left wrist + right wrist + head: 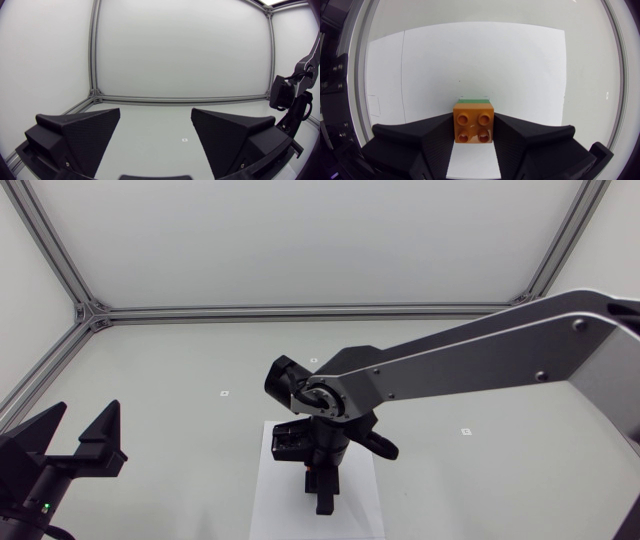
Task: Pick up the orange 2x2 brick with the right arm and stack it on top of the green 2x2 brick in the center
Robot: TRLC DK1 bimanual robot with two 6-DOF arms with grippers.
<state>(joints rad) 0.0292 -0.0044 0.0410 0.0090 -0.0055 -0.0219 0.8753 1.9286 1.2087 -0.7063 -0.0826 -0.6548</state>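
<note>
Bright, even light, faint soft shadows

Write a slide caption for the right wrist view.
Right gripper clamps the orange brick, the green brick peeking out just beyond it.

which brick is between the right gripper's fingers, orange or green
The orange brick, studs facing the camera, clamped from both sides by the right gripper; of the green brick only a thin edge shows just beyond it.

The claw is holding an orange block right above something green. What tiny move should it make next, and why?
Probably straight down, with a gentle press. The right claw is shut on the orange brick, and only a thin edge of the green brick shows just beyond it, so the two look lined up. Whether the studs have locked together I cannot tell.
</note>
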